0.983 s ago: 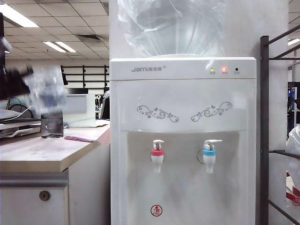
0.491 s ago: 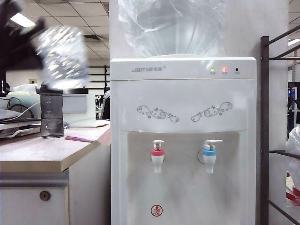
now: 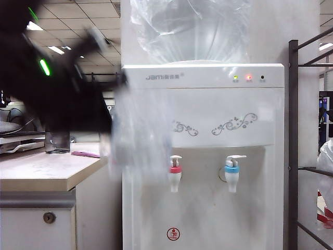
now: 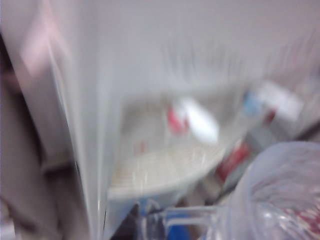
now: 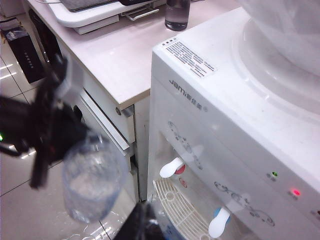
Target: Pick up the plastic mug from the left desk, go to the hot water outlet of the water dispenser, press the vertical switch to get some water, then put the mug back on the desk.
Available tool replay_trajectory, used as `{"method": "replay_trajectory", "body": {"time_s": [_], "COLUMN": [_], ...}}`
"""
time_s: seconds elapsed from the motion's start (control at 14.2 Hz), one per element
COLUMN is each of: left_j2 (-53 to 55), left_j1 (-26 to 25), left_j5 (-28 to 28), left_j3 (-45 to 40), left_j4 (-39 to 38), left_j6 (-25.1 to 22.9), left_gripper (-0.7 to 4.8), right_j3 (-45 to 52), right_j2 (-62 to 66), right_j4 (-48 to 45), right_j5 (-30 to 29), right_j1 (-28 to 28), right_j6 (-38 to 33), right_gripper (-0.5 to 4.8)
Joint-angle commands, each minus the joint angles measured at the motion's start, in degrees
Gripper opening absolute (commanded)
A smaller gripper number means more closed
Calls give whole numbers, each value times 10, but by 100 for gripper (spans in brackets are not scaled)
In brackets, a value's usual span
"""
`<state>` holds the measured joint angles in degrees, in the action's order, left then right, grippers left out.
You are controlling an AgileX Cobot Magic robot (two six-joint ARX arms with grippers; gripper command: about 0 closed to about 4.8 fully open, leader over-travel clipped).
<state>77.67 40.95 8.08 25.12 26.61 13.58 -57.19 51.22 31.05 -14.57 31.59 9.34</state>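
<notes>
Exterior view | your left gripper (image 3: pixel 106 136) grips the clear plastic mug (image 3: pixel 139 133) | small red-collared white tap (image 3: pixel 175 172) sits just right, lower | right gripper (image 5: pixel 142 222) closed, empty.

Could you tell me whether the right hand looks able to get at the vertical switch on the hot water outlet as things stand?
Probably yes: the vertical switch stands uncovered, with the plastic mug in the left hand off to its side; the right hand itself is out of view.

Open air between desk edge (image 5: pixel 131 98) and dispenser front (image 5: pixel 210 165).

Black arm (image 3: pixel 57 99), green light (image 3: pixel 45 66)
</notes>
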Motion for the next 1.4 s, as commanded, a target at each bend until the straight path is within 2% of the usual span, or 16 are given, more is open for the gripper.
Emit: {"method": "replay_trajectory", "body": {"time_s": [0.07, 0.21, 0.35, 0.63, 0.84, 1.19, 1.4], "left_j2": [93, 183, 246, 331, 357, 409, 428], "left_j1": [12, 15, 15, 15, 11, 11, 11], "left_j5": [-4, -2, -2, 12, 38, 47, 48], "left_j3": [2, 2, 4, 12, 46, 117, 135], "left_j4": [129, 242, 302, 313, 319, 233, 230], "left_j6": [6, 6, 9, 64, 63, 64, 64], "left_gripper": [-5, -5, -5, -5, -5, -5, -5], "right_j3": [-2, -2, -1, -1, -1, -1, -1], "right_j2": [13, 26, 37, 61, 86, 111, 114], "right_j4": [-30, -33, -35, -43, -53, -61, -64], "right_j5": [0, -6, -6, -9, -23, -24, -25], "right_j1": [0, 0, 0, 0, 0, 1, 1], "right_j6": [4, 3, 3, 3, 3, 1, 1], "right_gripper": [-1, -1, -1, -1, -1, -1, -1]}}
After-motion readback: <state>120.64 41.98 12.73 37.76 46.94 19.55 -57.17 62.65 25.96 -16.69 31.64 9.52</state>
